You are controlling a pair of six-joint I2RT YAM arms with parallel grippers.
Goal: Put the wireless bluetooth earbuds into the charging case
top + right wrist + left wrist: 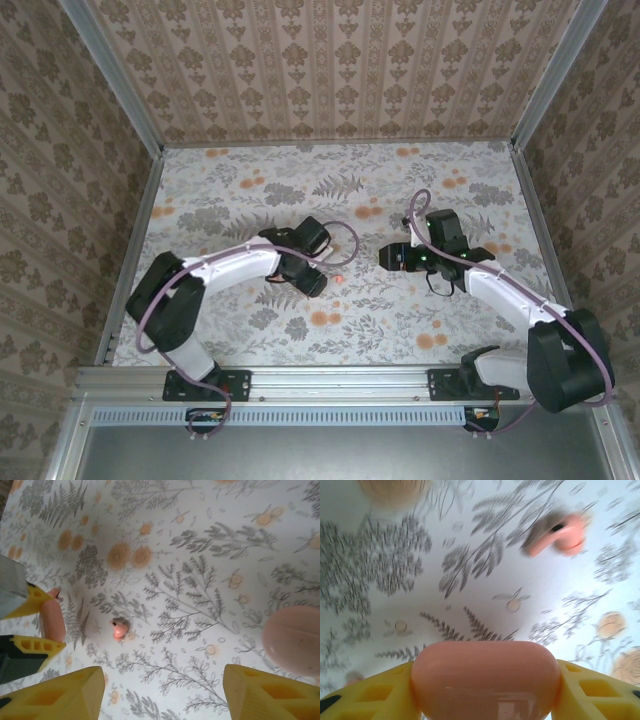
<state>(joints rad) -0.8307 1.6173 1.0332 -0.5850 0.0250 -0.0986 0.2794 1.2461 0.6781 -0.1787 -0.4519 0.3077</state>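
The charging case [485, 680], a glossy coral box with rounded ends, sits between the yellow fingers [365, 700] of my left gripper [312, 283], which is shut on both its sides just above the cloth. From the right wrist view the same case [52, 622] appears at the left edge between those fingers. One coral earbud [119, 628] lies loose on the cloth between the two grippers, also visible as the earbud [341, 277] from above and the blurred earbud [560, 534]. A second small pink bit [54, 592] lies by the case's end. My right gripper [162, 690] hovers open and holds nothing.
A pale pink flat round disc [292, 637] lies on the floral cloth [400, 190] to the right of my right gripper's fingers. Patterned walls on an aluminium frame [130, 230] close off the table on three sides.
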